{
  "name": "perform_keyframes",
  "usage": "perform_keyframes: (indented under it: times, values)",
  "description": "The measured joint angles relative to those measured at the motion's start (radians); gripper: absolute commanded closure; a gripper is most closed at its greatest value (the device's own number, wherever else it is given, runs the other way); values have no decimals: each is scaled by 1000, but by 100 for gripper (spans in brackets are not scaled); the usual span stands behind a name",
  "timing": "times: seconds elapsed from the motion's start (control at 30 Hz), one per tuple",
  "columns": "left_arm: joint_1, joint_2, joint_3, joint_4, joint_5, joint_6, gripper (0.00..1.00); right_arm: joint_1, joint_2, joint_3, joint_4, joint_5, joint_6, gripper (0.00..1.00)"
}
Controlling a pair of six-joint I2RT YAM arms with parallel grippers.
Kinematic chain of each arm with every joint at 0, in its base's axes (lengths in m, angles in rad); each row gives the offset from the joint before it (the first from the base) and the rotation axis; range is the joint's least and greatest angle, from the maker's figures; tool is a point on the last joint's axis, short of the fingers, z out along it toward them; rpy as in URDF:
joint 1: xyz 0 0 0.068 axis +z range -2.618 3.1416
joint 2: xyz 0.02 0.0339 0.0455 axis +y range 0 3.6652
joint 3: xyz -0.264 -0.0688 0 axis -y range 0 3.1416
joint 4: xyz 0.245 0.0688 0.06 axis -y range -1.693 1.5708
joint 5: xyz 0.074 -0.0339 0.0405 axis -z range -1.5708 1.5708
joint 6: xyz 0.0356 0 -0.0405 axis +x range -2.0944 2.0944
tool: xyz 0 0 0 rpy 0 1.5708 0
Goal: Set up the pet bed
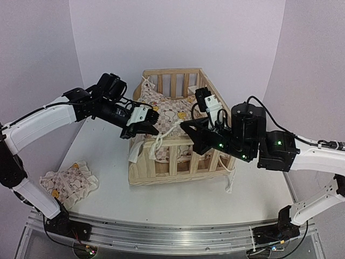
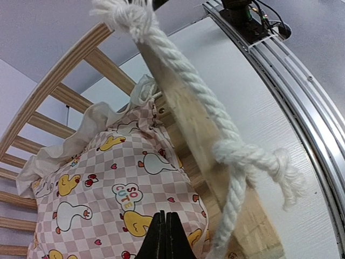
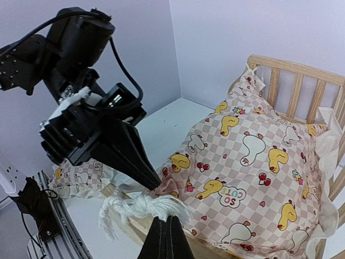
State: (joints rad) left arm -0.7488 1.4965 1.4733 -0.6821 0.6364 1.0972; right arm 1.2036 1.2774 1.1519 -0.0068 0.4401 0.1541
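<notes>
The pet bed's pine frame (image 1: 178, 167) stands mid-table with the duck-print cushion (image 1: 172, 110) bulging inside it. A thick white rope (image 1: 161, 135) lies over the front rail. My left gripper (image 1: 143, 129) reaches in from the left. In the left wrist view it (image 2: 165, 215) is shut with its tips on the cushion (image 2: 108, 178) beside the rail (image 2: 188, 140) and rope (image 2: 188, 97). The right wrist view shows the cushion (image 3: 242, 156) puckered at those tips. My right gripper (image 3: 166, 218) is shut on the rope's frayed strands (image 3: 135, 205); from above it (image 1: 191, 129) sits at the front rail.
A second, smaller checked cushion (image 1: 70, 183) lies on the table at the near left. A thin white tie string (image 1: 230, 181) hangs off the bed's front right corner. An aluminium rail (image 1: 161, 234) runs along the near edge. White walls enclose the back and sides.
</notes>
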Motion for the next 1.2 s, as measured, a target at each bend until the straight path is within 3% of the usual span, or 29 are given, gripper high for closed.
perform_keyframes:
  times: [0.33, 0.63, 0.73, 1.2]
  values:
    - [0, -31, 65, 30, -19, 1, 98, -63, 89, 31, -9, -59, 7, 100]
    - [0, -31, 124, -110, -21, 33, 58, -64, 82, 32, -13, -87, 31, 100]
    - [0, -27, 154, -147, -3, -1, 50, -64, 64, 32, -13, -98, 38, 100]
    - [6, 98, 264, -300, 77, -76, 59, -64, 46, 80, -10, -178, 50, 100]
